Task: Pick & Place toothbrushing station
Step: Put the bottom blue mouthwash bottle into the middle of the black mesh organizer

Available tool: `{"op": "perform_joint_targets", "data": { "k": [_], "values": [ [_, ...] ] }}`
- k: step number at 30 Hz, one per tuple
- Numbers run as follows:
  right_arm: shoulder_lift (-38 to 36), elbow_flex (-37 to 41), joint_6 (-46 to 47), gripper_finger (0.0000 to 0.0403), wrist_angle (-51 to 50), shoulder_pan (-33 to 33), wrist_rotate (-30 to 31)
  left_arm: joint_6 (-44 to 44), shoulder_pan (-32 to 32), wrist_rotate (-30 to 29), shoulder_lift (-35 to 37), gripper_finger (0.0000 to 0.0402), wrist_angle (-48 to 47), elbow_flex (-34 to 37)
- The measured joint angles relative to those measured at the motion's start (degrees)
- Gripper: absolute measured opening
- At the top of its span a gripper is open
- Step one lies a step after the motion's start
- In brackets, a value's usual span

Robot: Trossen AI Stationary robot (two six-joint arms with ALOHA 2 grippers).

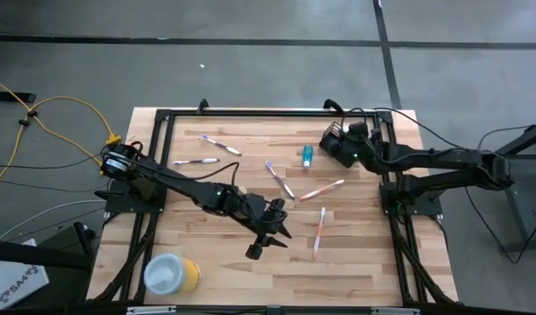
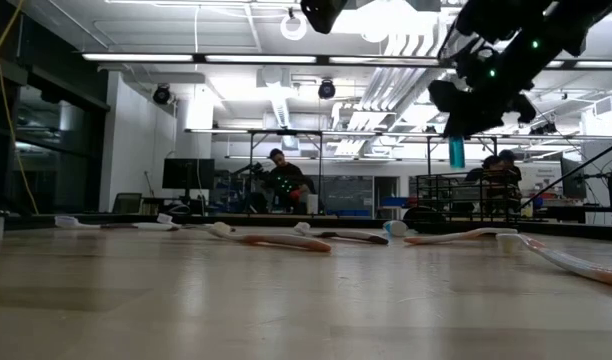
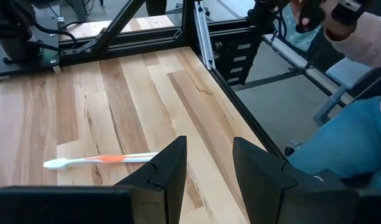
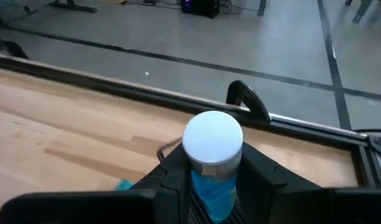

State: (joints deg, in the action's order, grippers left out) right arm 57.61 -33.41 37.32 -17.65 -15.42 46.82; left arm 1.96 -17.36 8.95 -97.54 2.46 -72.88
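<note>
Blue tube (image 4: 213, 163) upright in right gripper (image 4: 210, 186)

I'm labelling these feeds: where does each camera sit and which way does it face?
High: overhead, straight down on the table; both arms show.
Low: table height, toward the room; arms overhead.
Left wrist: past the open left gripper at an orange toothbrush.
Right wrist: behind the right gripper holding a blue tube.
Shared: low also shows the blue tube.

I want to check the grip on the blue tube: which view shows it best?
Right wrist view: the tube sits close up in the right claw. Low view shows it hanging, small. High view hides it; another tube lies on the table.
</note>
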Motion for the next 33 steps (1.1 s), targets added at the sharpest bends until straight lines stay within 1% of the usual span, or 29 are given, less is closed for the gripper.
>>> {"op": "perform_joint_targets", "data": {
  "k": [5, 10, 17, 28, 33],
  "values": [
    [0.00, 2.93, 0.59, 0.0084, 1.84, -0.13, 0.79, -0.12, -0.51, 0.07, 0.00, 0.0127, -0.28, 0.00],
    [0.00, 5.35, 0.57, 0.0084, 5.81, -0.46, 1.50, -0.47, -0.53, 0.07, 0.00, 0.0127, -0.31, 0.00],
    [0.29, 8.01, 0.46, 0.0084, 11.60, -3.33, -1.36, -0.35, -0.55, -0.02, 0.01, 0.0127, -0.28, 0.00],
    [4.98, 7.98, 1.35, 0.0084, 14.87, -3.32, -0.90, -0.15, -0.66, -0.02, 0.02, 0.0127, -0.28, 0.00],
    [5.50, 8.13, 1.25, 0.0084, 16.24, -1.85, -0.55, -0.10, -0.66, -0.02, 0.02, 0.0127, -0.27, 0.00]
  ]
}}
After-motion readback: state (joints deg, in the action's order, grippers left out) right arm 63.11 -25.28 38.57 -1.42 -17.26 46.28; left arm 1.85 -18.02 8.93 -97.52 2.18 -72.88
